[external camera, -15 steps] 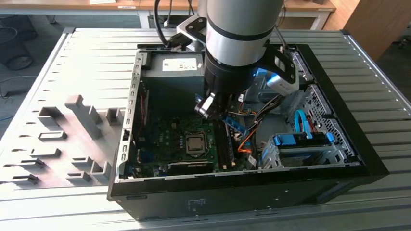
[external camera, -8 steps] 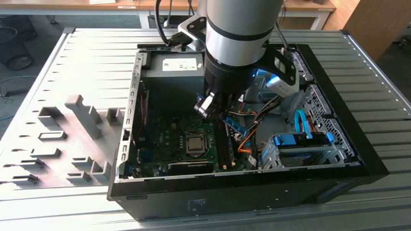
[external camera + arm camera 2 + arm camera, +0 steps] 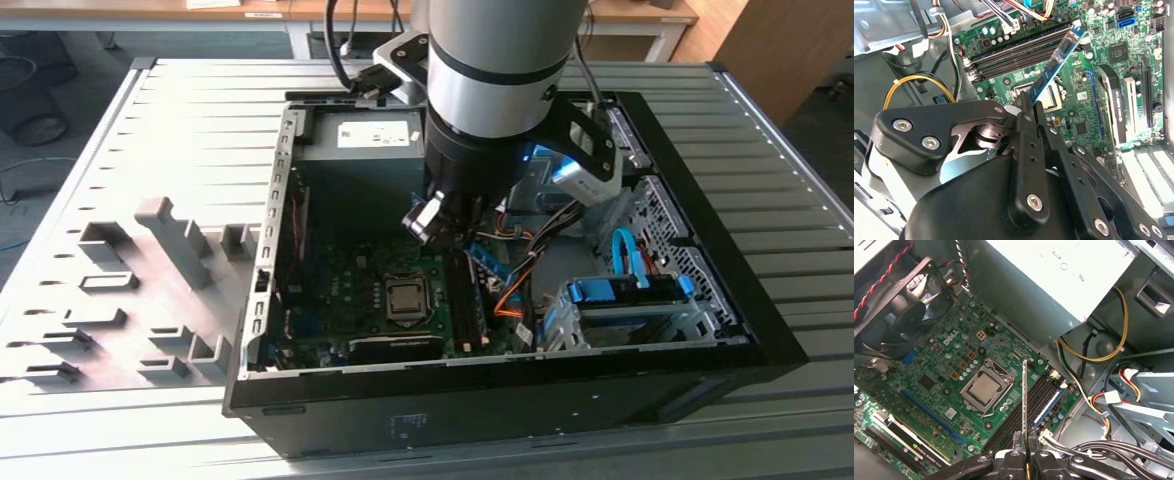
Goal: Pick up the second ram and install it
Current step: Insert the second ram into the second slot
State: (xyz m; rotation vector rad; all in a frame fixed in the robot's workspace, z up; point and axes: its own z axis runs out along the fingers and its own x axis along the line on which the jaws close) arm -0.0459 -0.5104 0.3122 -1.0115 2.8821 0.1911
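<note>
Second ram (image 3: 1056, 62): in the second wrist view, clamped at 1 short end by the gripper (image 3: 1029, 102), jaws closed tight on it. Held in the air, slanting out over the motherboard (image 3: 1089, 115) toward the memory slots (image 3: 1014, 52), not seated. Turns its broad blue face to this camera. Judged light and stiff but fragile; best taken by an end or the bare edges, away from chips and contacts.

In the first wrist view, seen edge-on as 1 thin line beside the CPU socket (image 3: 983, 390), seemingly angled across the slots' run. Gives alignment, not the face.

In the exterior view, adds the arm (image 3: 494, 60) reaching down into the open computer case (image 3: 747, 345), with height above the board easier to judge.
</note>
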